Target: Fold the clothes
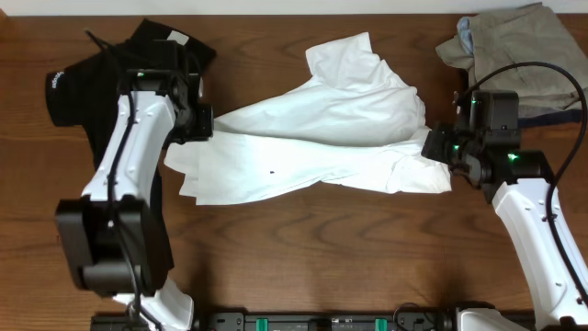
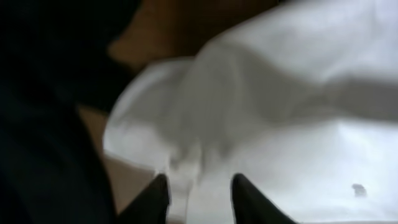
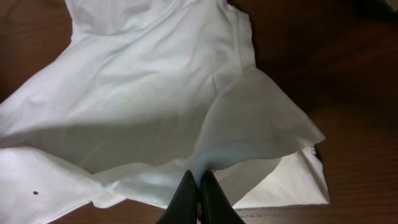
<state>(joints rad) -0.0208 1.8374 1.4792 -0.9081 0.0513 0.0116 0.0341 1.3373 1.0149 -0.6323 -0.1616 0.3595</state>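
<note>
The white T-shirt (image 1: 322,138) lies crumpled across the middle of the table, its print hidden. My right gripper (image 1: 432,144) is shut on a fold at its right edge and lifts it, as the right wrist view (image 3: 200,180) shows on the shirt (image 3: 155,81). My left gripper (image 1: 209,122) is at the shirt's left edge. In the blurred left wrist view its fingers (image 2: 198,194) stand apart with a ridge of white cloth (image 2: 261,124) between them. The black shirt (image 1: 96,78) lies at the far left, partly under the left arm.
A khaki-and-navy stack of garments (image 1: 519,46) sits at the back right corner, close behind the right arm. Bare wood table (image 1: 349,248) shows in front of the white shirt.
</note>
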